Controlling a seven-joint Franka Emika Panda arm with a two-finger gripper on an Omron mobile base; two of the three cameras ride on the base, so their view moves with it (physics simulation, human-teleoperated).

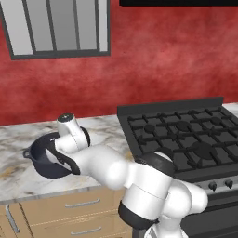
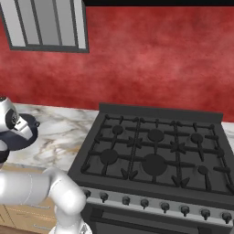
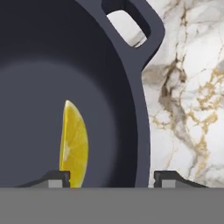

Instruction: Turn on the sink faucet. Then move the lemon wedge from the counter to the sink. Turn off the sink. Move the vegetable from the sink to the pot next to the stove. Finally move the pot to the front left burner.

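So the lemon wedge [image 3: 73, 144] is already in the pot [image 3: 52, 65], at 6 o'clock. Gripper [image 3: 111, 178] straddles the rim, jaws apart, closing seemingly. Moving it to the stove's [image 1: 186, 135] front-left burner remains.

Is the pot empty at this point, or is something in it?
Not empty. In the hand view the lemon wedge lies on the dark floor of the pot, which sits on the counter.

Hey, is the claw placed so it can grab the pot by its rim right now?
Probably yes. In the hand view the claw straddles the pot wall, one finger inside by the lemon wedge, the other outside over the counter, with the rim in between.
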